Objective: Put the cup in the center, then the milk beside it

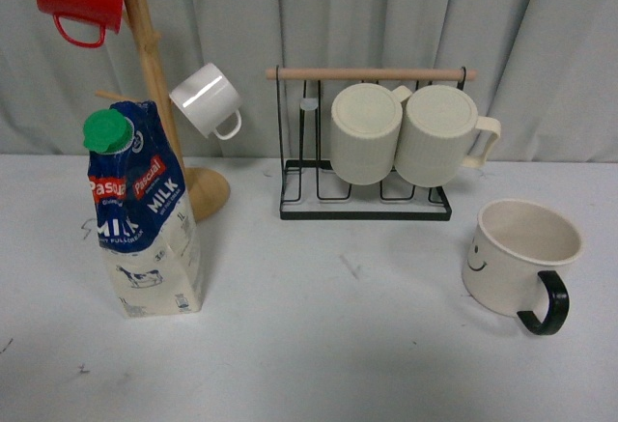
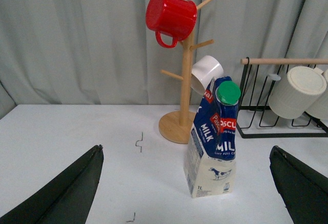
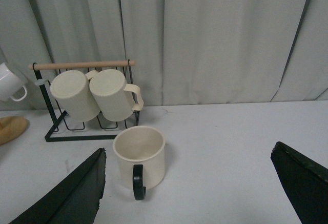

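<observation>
The cup (image 1: pixel 521 256) stands upright at the right of the table (image 1: pixel 319 345), handle toward the robot, just ahead of the right gripper (image 3: pixel 188 149) — fingers spread, empty. The milk (image 1: pixel 145 219) stands far left.

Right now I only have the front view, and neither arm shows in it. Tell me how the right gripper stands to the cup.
Observer: In the right wrist view the right gripper is open, jaws wide apart. The cup stands ahead of it, nearer one jaw than the other, untouched.
Operator: Give me the handle as that arm sees it.
Observer: The black handle points back toward the right wrist camera, on the cup's near side.
Operator: Now report the left arm.
Observer: The left gripper is open as well. The milk stands upright ahead of its jaws, roughly between their lines, with nothing touching it.
</observation>
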Controlling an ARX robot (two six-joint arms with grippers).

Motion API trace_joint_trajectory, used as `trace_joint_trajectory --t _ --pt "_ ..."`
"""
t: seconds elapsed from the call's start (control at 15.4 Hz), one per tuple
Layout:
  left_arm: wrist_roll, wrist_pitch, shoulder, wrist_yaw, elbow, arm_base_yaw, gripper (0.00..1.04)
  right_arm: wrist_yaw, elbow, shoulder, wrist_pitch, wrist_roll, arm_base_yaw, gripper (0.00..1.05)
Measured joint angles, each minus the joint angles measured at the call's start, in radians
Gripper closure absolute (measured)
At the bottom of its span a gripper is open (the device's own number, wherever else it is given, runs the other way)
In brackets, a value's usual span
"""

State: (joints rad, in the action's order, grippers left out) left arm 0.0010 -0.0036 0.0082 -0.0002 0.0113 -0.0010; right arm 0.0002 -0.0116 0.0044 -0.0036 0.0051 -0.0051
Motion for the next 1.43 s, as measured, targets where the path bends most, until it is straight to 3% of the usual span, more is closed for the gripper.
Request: trace_joint_trajectory --t 1.04,1.1,1.17,1.43 --pt "0.0 0.0 0.0 0.0 0.0 0.0 0.07 0.0 0.0 0.0 0.0 0.0 0.0 0.06" --pt "0.0 0.002 0.0 0.0 0.0 0.0 0.07 0.077 -0.17 0.332 -0.213 -0.031 0.017 0.06" --pt "0.0 0.0 0.0 0.0 0.0 0.001 0.07 0.006 -0.354 0.716 -0.097 -0.04 -0.029 0.06" --pt "0.0 0.0 0.0 0.0 0.0 0.001 0.07 -0.031 -0.553 1.136 -0.072 -0.026 -0.02 0.06"
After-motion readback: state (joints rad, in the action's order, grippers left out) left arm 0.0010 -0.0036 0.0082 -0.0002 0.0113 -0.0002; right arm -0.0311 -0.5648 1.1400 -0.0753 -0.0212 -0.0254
